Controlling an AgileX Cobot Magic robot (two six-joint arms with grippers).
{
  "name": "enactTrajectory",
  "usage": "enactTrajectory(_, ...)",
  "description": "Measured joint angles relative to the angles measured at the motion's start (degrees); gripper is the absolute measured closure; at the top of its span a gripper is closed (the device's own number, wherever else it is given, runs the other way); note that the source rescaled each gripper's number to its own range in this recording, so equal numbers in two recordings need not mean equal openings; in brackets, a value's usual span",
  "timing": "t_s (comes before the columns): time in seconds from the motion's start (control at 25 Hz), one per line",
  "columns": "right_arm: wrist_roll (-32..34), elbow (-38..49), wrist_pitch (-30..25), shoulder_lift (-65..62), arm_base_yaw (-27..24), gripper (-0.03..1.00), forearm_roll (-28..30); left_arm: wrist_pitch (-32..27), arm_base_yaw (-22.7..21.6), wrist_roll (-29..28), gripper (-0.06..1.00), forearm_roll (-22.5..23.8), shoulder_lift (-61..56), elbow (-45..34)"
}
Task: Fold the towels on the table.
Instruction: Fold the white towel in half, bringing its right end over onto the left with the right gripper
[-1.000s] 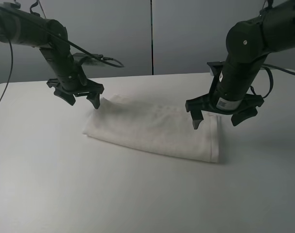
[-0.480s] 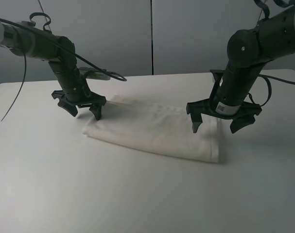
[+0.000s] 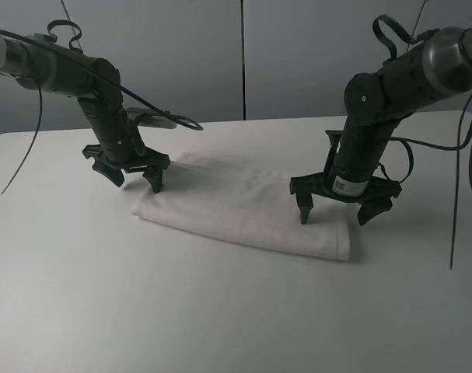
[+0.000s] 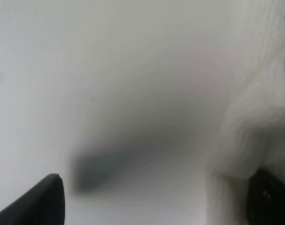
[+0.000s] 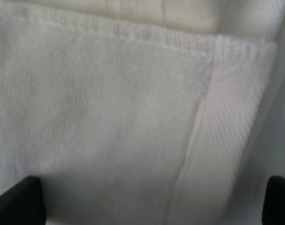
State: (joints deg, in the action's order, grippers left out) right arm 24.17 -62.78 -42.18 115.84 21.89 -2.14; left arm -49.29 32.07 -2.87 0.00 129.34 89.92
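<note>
A: There's the left gripper [image 3: 134,181], spread wide, a corner of the towel [image 3: 243,206] just inside one finger, bare table [image 3: 220,311] under the other.
B: And the right gripper [image 3: 334,217], wide too, hemmed end lying between its fingers. Set, I'd judge, to pinch both ends.

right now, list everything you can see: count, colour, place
towel: 1, white, folded, lying mid-table
table: 1, white, under everything
wall: grey panels with a dark seam, behind the table
cables: several, black, hanging off both arms
left end effector: 1, black, open, straddling the towel's left edge
right end effector: 1, black, open, straddling the towel's right edge
</note>
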Motion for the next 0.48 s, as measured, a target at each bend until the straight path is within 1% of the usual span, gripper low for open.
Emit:
enactTrajectory(0.4, -0.4, -0.5, 0.5, 1.8, 0.0, -0.03, -0.2, -0.4, 0.0, 0.0, -0.05, 0.0, 0.0, 0.0)
enactTrajectory(0.44, -0.7, -0.5, 0.5, 1.9, 0.0, -0.01, -0.2, -0.4, 0.0, 0.0, -0.05, 0.0, 0.0, 0.0)
enactTrajectory(0.48, -0.9, -0.6, 0.6, 2.0, 0.0, 0.03, -0.2, -0.4, 0.0, 0.0, -0.05, 0.0, 0.0, 0.0)
